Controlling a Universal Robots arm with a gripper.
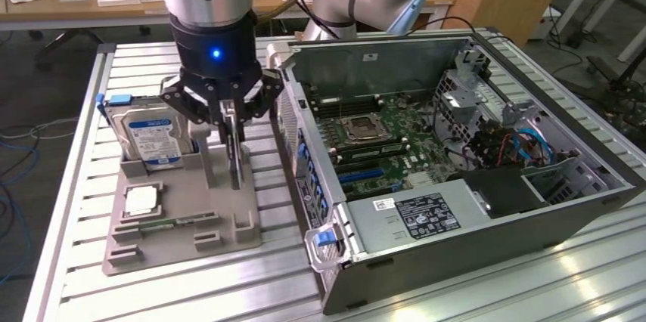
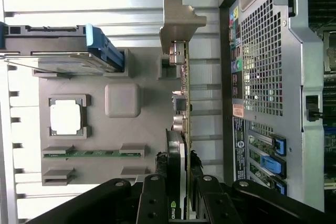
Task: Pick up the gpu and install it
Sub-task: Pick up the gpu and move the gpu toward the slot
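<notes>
Gpu is held upright, out of its slot in the grey tray. We find the gripper [image 1: 228,122] clamped on it with 2 fingers. Pick-up stage, we judge, and it called for a straight upward pull.

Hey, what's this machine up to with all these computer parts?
A robot arm's gripper is clamped from above on the gpu, a graphics card held on edge above a grey holder tray. The card looks already lifted out of the tray. An open computer case lies right beside it, and a hard drive stands in the tray.
</notes>
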